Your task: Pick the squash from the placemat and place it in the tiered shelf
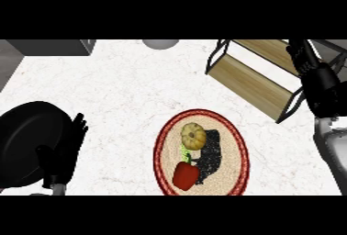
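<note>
The squash [193, 136] sits on the oval placemat [234, 137] in the middle of the white desk [115, 87], with a red pepper [186, 175] just below it. Up and right of the placemat stands the tiered shelf [254, 75]; the right hand [313, 69] is beside it, fingers relaxed, holding nothing. Left of the placemat, the left hand [64, 151] rests open over a black pan [24, 137].

Our left hand [62, 151] low at view's left, well left of placemat [201, 153], fingers straight and pointing up, thumb out to side, resting open. Our right hand [315, 75] raised far up-right of placemat, fingers extended upward, holding nothing. Our right forearm [332, 147] grey, running down right edge, right of placemat.
</note>
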`<state>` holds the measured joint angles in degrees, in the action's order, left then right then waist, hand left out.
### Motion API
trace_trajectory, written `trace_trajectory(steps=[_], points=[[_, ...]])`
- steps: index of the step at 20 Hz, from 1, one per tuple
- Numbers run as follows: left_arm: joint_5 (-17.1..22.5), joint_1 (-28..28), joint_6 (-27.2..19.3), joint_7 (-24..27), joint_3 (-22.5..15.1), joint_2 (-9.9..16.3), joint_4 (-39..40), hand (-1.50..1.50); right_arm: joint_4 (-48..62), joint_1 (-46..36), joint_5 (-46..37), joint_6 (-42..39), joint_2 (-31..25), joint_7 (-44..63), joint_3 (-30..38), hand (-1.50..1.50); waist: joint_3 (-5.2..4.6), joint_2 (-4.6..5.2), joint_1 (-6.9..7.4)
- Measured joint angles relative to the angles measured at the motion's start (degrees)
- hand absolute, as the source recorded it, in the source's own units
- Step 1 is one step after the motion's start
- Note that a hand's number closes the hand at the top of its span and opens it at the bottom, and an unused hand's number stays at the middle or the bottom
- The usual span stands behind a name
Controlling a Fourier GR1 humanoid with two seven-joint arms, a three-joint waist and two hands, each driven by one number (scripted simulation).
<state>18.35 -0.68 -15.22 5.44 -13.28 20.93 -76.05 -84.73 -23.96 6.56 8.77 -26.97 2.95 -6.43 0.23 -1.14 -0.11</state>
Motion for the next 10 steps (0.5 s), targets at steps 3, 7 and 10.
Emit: trace_trajectory(steps=[3,7,10], points=[[-0.5,1.3,0.6,-0.7,1.2,1.6,0.0,0.00,-0.6,-1.7,-6.3,3.2,4.1,0.8,-6.1,1.50,-0.15,0.59,0.62],[-0.9,2.4,1.7,-2.2,2.2,4.8,-0.3,0.00,1.6,-4.9,-18.6,7.6,7.2,3.8,-16.1,1.50,-0.69,0.70,2.05],[-0.2,1.7,2.5,-2.9,3.0,6.0,0.1,0.00,4.0,-4.6,-30.3,16.2,6.2,6.5,-18.1,-1.50,-0.78,0.33,1.11]])
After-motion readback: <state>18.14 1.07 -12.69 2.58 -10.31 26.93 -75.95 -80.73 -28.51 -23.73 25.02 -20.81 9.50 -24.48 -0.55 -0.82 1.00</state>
